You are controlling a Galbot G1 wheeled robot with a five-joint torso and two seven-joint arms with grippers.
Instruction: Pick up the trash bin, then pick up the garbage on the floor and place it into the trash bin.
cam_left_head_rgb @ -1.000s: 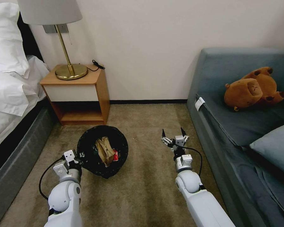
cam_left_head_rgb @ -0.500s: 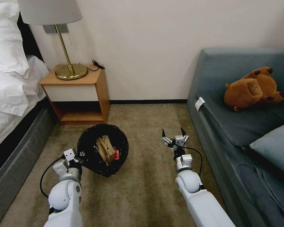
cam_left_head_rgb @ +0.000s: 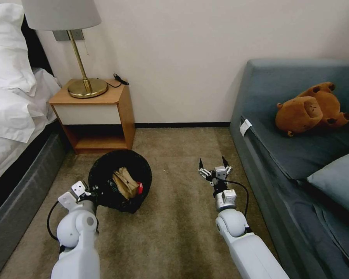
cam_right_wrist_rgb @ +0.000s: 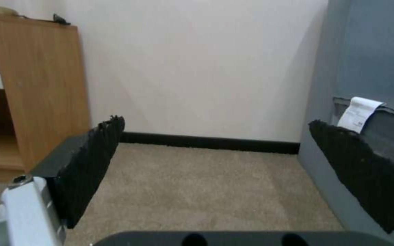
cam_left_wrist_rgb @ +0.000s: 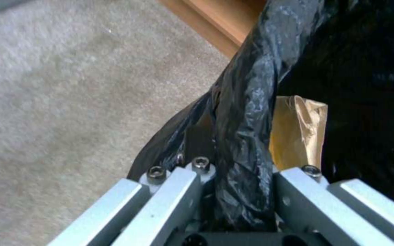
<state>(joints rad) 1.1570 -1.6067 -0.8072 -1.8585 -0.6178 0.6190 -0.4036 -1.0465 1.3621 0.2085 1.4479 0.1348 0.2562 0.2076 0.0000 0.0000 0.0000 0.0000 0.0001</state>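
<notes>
Trash bin (cam_left_head_rgb: 119,181) held off carpet (cam_left_head_rgb: 174,232) just ahead of left gripper (cam_left_head_rgb: 90,190), between nightstand (cam_left_head_rgb: 101,116) and robot, tilted slightly. Black bag liner (cam_left_wrist_rgb: 247,112) draped over rim, crinkly, soft, likely slippery; bin itself probably light and rigid under the plastic. Best hold judged at rim, pinching wall plus liner together, not loose film alone, else bag may slide off. Left gripper clenched on rim fold at near-left edge of bin; in left wrist view bunched black film (cam_left_wrist_rgb: 240,191) squeezed between both fingers (cam_left_wrist_rgb: 160,201), gap narrow, about film-and-wall thick. Tan paper scrap (cam_left_head_rgb: 125,182) inside bin just beyond left gripper, red-and-white wrapper (cam_left_head_rgb: 139,188) beside it, further from claw; something with a green label (cam_left_head_rgb: 111,190) glimpsed near scrap, too small to identify. A few tiny pale specks spotted on visible carpet. Right gripper (cam_left_head_rgb: 214,167) well apart to the right of bin, hovering above floor near sofa (cam_left_head_rgb: 298,162), fingers (cam_right_wrist_rgb: 92,160) spread wide, nothing between, touching nothing. Risk: liner slipping if lift jerky. Task judged near finish, bin grasped, litter inside.
</notes>
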